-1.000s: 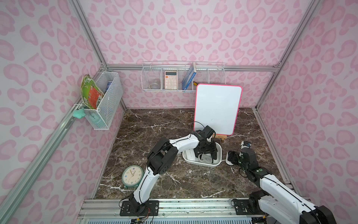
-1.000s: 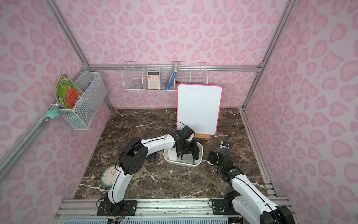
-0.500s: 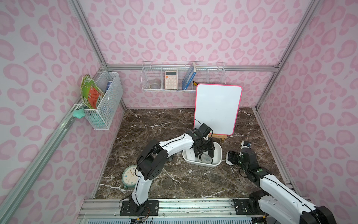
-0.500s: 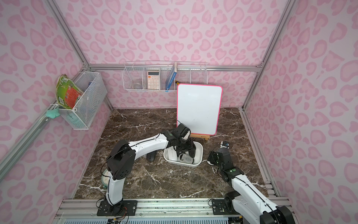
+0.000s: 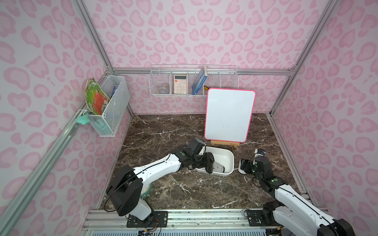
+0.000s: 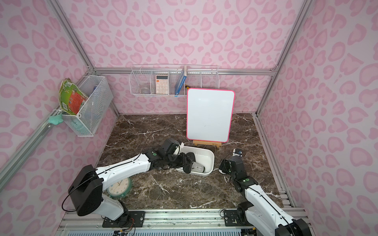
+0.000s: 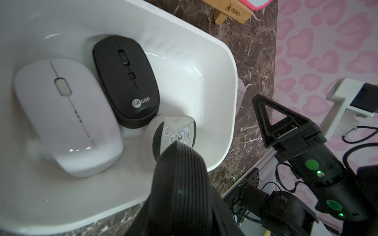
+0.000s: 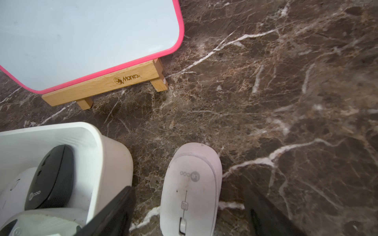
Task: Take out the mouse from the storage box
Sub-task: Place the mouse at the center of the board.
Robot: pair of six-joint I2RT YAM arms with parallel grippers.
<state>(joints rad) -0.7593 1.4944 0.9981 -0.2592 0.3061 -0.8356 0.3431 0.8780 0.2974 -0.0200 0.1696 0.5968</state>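
The brown marble desk [image 5: 184, 190] carries one pink-framed whiteboard [image 5: 229, 114] on a small wooden easel [image 5: 225, 143]. The board's top edge cuts off part of the long white wire basket [image 5: 161, 81] on the back wall. A second white mesh basket [image 5: 114, 110] hangs on the side wall, making two in all, and their smaller contents are hard to make out. One round green clock [image 6: 119, 187] lies partly behind the left arm.

One shallow white plastic storage box [image 5: 232, 161] stands on the desk just in front of the easel. In both top views the left gripper [image 5: 209, 165] covers much of its inside. The left wrist view shows three mice in the box. A smooth white mouse [image 7: 65, 114] and a black mouse [image 7: 126, 81] lie side by side, touching. A pale upturned mouse [image 7: 176, 132], label side showing, sits near a rounded corner of the box.

The left gripper's jaws are drawn nearly together on another black mouse. Only its ribbed black side [image 7: 180, 163] shows in the wrist view, and the far side of the grip is out of frame. Whether the mouse is off the box floor cannot be told.

Another mouse, a scuffed white mouse [image 8: 192, 190], lies on the desk just beside the box. It sits between the widely spread fingers of the right gripper [image 5: 245, 166], which grips nothing, and a gap shows on either side.
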